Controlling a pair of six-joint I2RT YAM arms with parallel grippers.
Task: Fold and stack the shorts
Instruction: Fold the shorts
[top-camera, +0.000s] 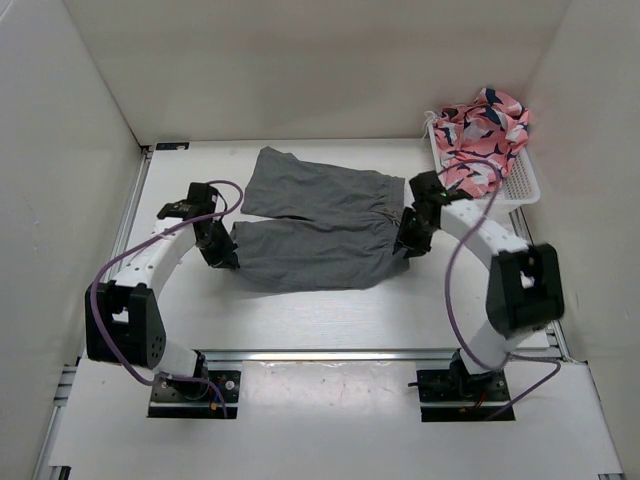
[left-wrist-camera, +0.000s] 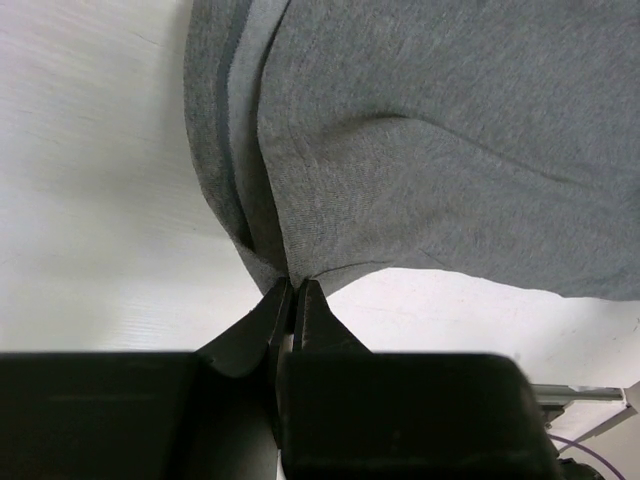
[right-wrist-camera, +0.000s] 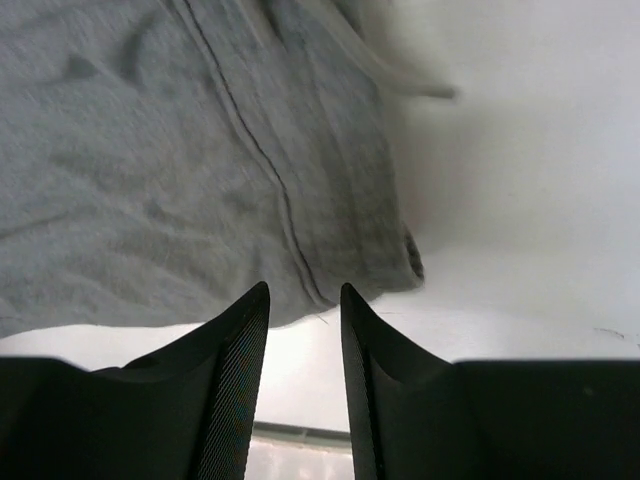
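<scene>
Fingers of the left gripper (left-wrist-camera: 297, 284) pinch the soft grey shorts (left-wrist-camera: 430, 140); the right gripper (right-wrist-camera: 303, 288) gapes.

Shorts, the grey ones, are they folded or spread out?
Spread out. The shorts lie mostly flat on the table, one corner held up by the left gripper, both legs side by side, neither folded over.

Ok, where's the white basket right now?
In the top view the white basket sits in the far right corner of the table, holding a pink patterned cloth, just behind the right gripper at the waistband end of the shorts.
</scene>
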